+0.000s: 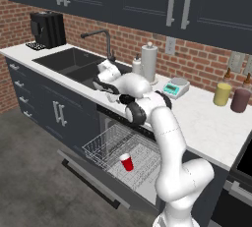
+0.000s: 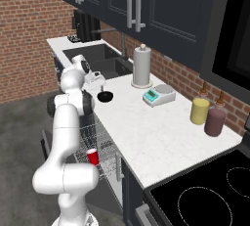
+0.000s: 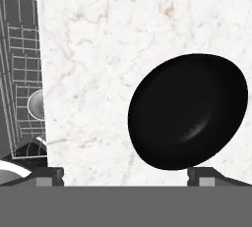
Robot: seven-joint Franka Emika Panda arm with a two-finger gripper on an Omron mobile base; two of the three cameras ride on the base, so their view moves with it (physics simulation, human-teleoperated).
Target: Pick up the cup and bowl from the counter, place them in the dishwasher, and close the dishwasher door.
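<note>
The black bowl [image 2: 105, 96] [image 3: 188, 110] sits on the white marble counter [image 1: 206, 118] [image 2: 146, 132] close to its front edge. My gripper [image 2: 99, 87] [image 3: 128, 176] [image 1: 105, 84] hangs just above the bowl, open, with nothing between its fingers. In the hand view the bowl lies off to the right, nearer the right fingertip [image 3: 206, 176]. The red cup [image 1: 127, 162] [image 2: 92, 157] stands upright in the dishwasher's wire rack [image 1: 106, 145], which is pulled out. The dishwasher door [image 1: 88, 177] is partly open, tilted outward.
On the counter behind the bowl are a paper towel roll [image 1: 149, 63] [image 2: 141, 67] and a small scale [image 1: 175, 88] [image 2: 159, 95]. Yellow [image 2: 199, 111] and maroon [image 2: 215, 121] cylinders stand by the wall. The sink [image 1: 69, 61] lies left, the stove [image 2: 205, 195] right.
</note>
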